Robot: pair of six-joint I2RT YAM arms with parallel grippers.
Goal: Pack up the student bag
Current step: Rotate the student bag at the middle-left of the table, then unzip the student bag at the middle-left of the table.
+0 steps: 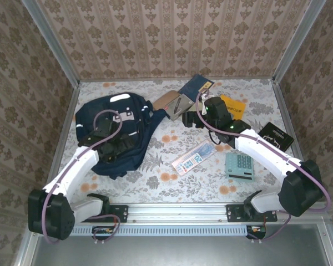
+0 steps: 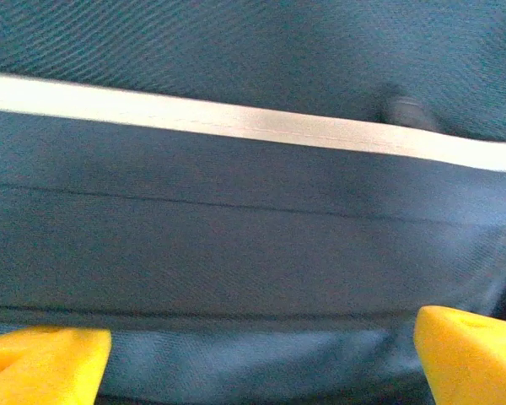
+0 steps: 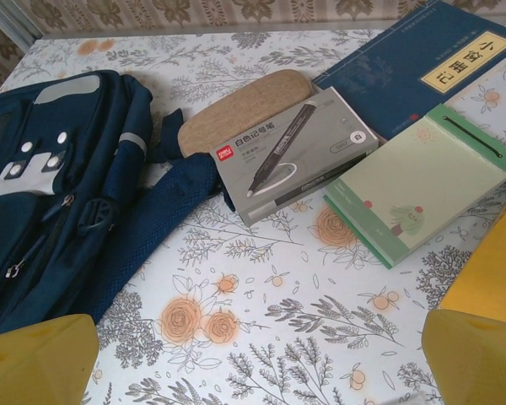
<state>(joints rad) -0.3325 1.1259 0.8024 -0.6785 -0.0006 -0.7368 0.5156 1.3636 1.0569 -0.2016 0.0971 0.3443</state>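
Observation:
The student bag, navy with a thin white stripe and white patches, lies flat on the left half of the table. My left gripper is down on it. In the left wrist view the bag's fabric and its white stripe are very close. The yellow fingertips stand wide apart, and the gripper is open against the cloth. My right gripper hangs open over bare tablecloth, just right of the bag and its strap. It is near the table's middle back.
Beyond the right gripper lie a grey marker box, a tan case, a blue book, a green notepad and a yellow item. A pencil pouch, a teal calculator and a black box sit nearer.

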